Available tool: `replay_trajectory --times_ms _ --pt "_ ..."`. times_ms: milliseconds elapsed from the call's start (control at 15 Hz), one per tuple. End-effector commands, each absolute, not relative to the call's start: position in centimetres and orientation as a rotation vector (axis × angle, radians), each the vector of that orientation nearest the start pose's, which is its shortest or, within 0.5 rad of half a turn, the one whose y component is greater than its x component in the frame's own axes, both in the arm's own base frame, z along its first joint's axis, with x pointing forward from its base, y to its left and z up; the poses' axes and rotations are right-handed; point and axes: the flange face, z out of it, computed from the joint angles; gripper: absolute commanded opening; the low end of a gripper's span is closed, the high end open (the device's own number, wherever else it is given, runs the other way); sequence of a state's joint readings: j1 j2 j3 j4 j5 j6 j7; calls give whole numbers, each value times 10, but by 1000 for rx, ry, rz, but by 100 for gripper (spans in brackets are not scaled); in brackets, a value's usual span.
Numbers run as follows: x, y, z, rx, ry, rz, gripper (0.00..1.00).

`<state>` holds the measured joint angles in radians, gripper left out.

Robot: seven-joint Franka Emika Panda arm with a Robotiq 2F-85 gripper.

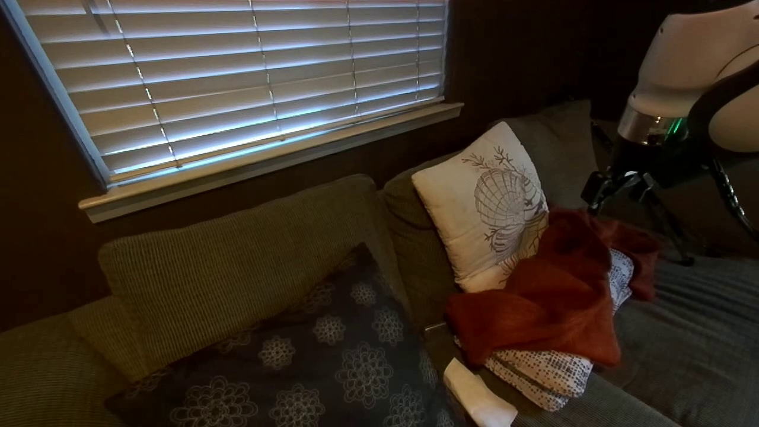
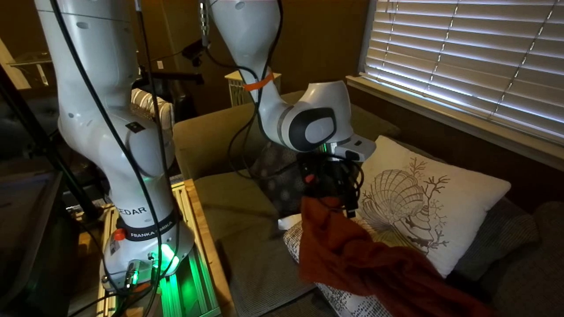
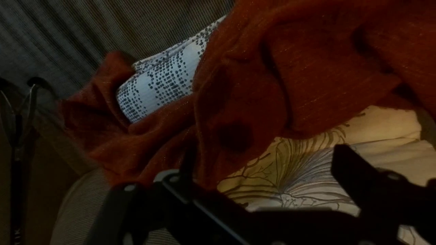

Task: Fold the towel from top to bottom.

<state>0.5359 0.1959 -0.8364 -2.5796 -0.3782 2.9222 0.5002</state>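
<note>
The rumpled rust-red towel point(image 1: 557, 296) lies draped over a folded white cloth with dark speckles point(image 1: 545, 370) on the sofa. The towel shows in an exterior view point(image 2: 348, 259) and fills much of the wrist view point(image 3: 245, 78). Some of it rests against the white pillow with a shell print point(image 1: 492, 207). My gripper point(image 1: 618, 198) is above the towel's far end, near the pillow. In the wrist view my gripper point(image 3: 264, 158) is open, its dark fingers wide apart, with nothing between them. The left finger overlaps the towel's edge in view; I cannot tell whether it touches.
A dark pillow with a flower print point(image 1: 329, 362) lies on the sofa. A small white item point(image 1: 477, 394) is beside the speckled cloth. The sofa backrest point(image 1: 249, 261) and window sill point(image 1: 273, 157) run behind. Loose cables point(image 2: 242, 145) hang along the arm.
</note>
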Motion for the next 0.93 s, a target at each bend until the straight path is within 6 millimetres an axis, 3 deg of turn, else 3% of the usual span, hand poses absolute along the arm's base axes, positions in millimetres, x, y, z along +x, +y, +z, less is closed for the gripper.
replay_trajectory --times_ms 0,867 --pt "434 -118 241 -3279 638 -323 100" --pt "433 -117 240 -3309 600 -301 100"
